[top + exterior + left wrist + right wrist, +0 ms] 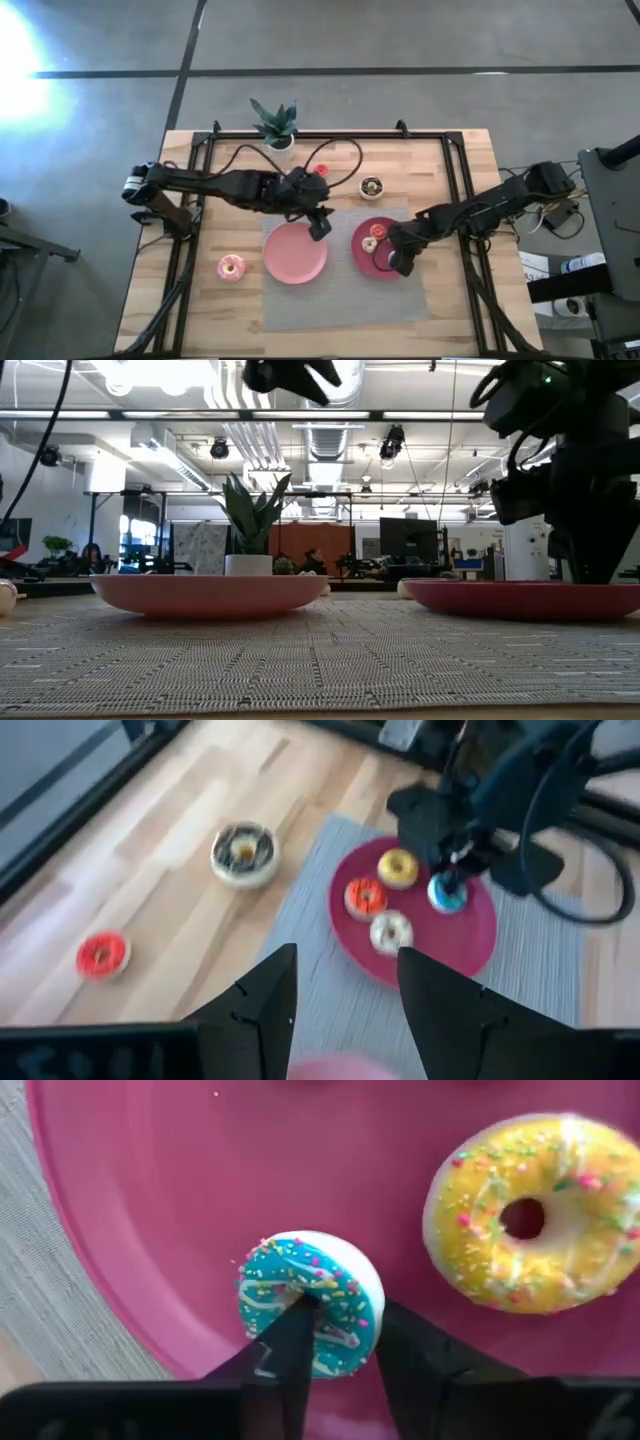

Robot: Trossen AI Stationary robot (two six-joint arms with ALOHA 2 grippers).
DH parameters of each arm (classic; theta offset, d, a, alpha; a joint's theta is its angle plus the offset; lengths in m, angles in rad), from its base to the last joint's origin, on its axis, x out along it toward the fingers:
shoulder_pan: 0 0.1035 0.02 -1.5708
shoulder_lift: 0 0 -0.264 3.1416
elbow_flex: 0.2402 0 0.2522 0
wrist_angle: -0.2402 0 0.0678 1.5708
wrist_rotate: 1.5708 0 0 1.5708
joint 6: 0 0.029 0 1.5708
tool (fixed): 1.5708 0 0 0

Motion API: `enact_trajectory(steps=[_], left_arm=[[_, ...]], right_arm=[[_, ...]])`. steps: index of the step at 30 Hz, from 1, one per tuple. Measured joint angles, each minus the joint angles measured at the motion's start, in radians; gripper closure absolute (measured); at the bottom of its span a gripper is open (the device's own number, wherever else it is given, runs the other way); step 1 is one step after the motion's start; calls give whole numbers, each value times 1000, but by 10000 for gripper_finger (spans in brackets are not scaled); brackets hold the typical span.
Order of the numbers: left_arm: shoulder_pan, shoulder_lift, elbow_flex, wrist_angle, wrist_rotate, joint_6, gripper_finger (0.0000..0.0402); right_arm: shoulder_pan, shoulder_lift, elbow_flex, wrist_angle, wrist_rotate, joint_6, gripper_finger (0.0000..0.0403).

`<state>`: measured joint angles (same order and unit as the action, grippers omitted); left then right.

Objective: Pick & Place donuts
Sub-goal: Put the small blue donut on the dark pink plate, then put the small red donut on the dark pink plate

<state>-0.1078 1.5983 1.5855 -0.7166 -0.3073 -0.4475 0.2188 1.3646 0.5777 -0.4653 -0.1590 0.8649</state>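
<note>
Right wrist view: we see the right gripper (335,1342) with its fingers clamped on the blue donut (312,1302), held on edge just over the dark plate (150,1210), beside the yellow donut (527,1210). From the left wrist we count an orange donut (365,898) and a white one (390,931) on that same plate, a brown donut (243,853) and a red donut (102,955) on bare wood. The high view adds a pink donut (231,267) on bare wood just left of the light plate. The left gripper (342,1010) hangs above the light plate (294,253), fingers apart and empty. We judge the step to be placing blue: the next move calls for a short descent, then release so the ring falls flat without nudging yellow. Three donuts are not yet gathered. Surface: pale wood table (200,310) with a grey woven mat (320,660) under both plates; a potted plant (276,124) sits at the far edge. Room in the low view: open workshop, ceiling ducts, monitors, a seated person far back.
</note>
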Motion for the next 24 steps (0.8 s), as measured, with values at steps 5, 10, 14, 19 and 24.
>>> enact_trajectory(steps=[5,10,14,19,24], left_arm=[[-18,-92,-141,32,-41,-54,255],[-21,-201,-311,146,-44,-86,255],[-11,-271,-426,209,-40,-102,255],[43,-296,-535,301,40,-80,255],[193,-184,-545,376,159,-15,255]], right_arm=[[1,27,72,-107,25,-27,255],[1,-22,146,-210,146,-79,223],[1,-66,200,-329,253,-115,211],[6,-134,281,-372,400,-209,207],[-12,-169,369,-396,530,-262,207]])
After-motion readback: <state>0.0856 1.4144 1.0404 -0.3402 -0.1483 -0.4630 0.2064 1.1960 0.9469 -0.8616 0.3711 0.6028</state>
